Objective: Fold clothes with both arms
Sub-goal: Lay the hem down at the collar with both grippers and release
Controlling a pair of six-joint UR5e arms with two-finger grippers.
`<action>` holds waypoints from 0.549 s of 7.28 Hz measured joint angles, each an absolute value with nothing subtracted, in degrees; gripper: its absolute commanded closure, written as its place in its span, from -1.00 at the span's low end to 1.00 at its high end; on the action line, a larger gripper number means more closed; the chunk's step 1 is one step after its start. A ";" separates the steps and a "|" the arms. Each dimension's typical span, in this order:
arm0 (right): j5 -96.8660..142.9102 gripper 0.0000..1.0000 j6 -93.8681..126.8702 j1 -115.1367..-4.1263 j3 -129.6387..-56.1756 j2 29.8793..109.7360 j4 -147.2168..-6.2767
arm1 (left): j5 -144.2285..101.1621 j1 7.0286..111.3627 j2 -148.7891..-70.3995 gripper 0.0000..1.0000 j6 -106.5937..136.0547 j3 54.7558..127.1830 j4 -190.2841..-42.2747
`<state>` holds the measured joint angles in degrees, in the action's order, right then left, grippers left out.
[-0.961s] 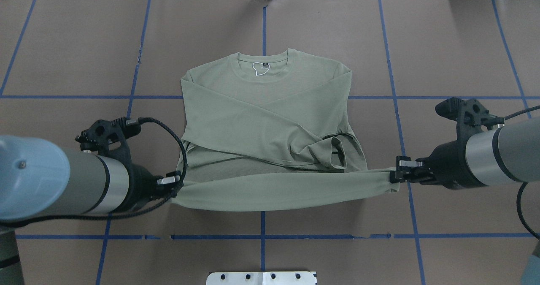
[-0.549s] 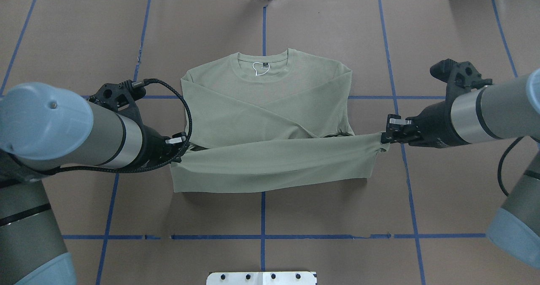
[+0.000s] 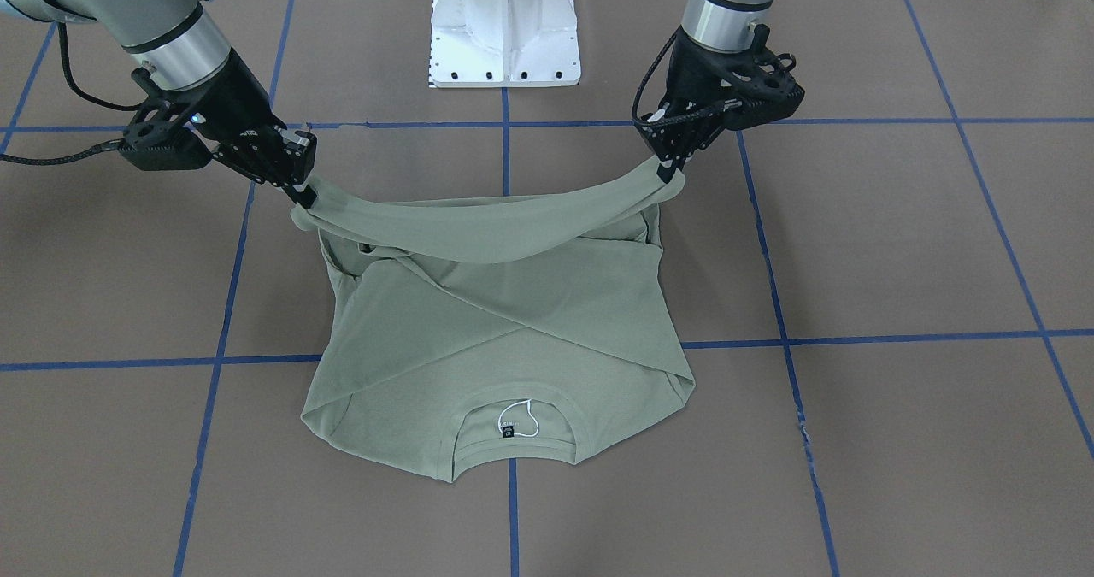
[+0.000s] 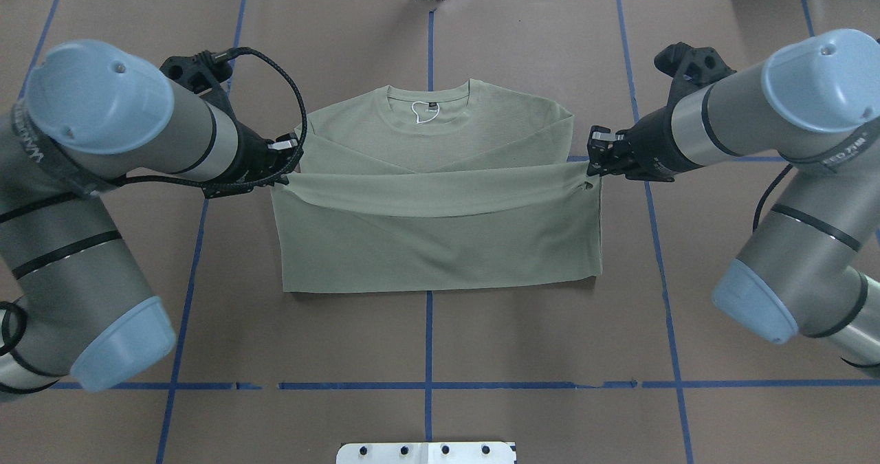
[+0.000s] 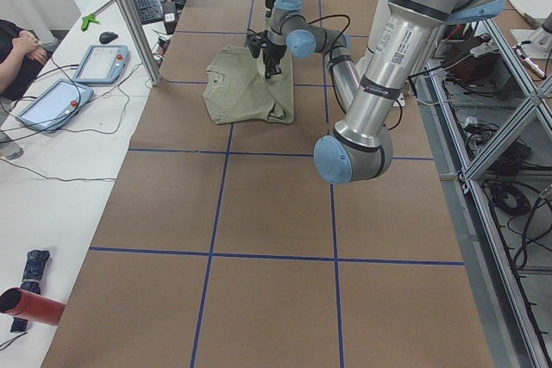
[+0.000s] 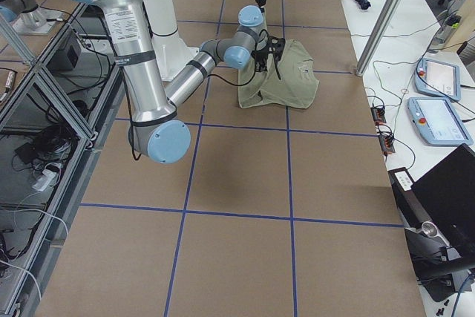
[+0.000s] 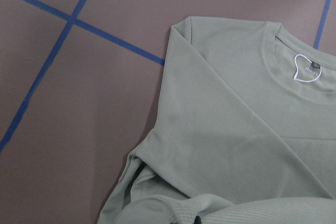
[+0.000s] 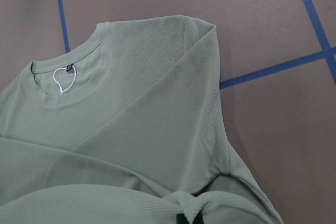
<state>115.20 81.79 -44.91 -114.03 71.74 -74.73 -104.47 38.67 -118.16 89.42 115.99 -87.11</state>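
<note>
Seen from overhead, the left gripper (image 4: 284, 173) and right gripper (image 4: 593, 168) each clamp one end of the lifted hem (image 4: 440, 199), stretched from 9 to 3 o'clock across the shirt (image 4: 440, 254) at the middle of the table (image 4: 522, 333), its collar (image 4: 427, 128) lying at 12 o'clock, equally near both.

Overhead, the shirt (image 4: 440, 251) largely hides its own crossed sleeves (image 3: 479, 303).

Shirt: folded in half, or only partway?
Partway. Sleeves lie crossed on the shirt; the left gripper and right gripper hold its hem raised over the middle, collar uncovered.
</note>
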 measured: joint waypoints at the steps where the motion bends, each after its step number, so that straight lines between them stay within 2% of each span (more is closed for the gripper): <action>1: 115.08 1.00 81.83 -45.80 -110.29 68.79 -74.75 | -104.31 39.50 -118.50 1.00 89.22 112.05 -90.86; 4: 114.51 1.00 80.72 -48.01 -97.23 61.14 -74.60 | -103.96 40.37 -119.92 1.00 89.12 103.83 -97.76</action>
<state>114.51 80.72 -48.01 -97.23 61.14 -74.60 -103.96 40.37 -119.92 89.12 103.83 -97.76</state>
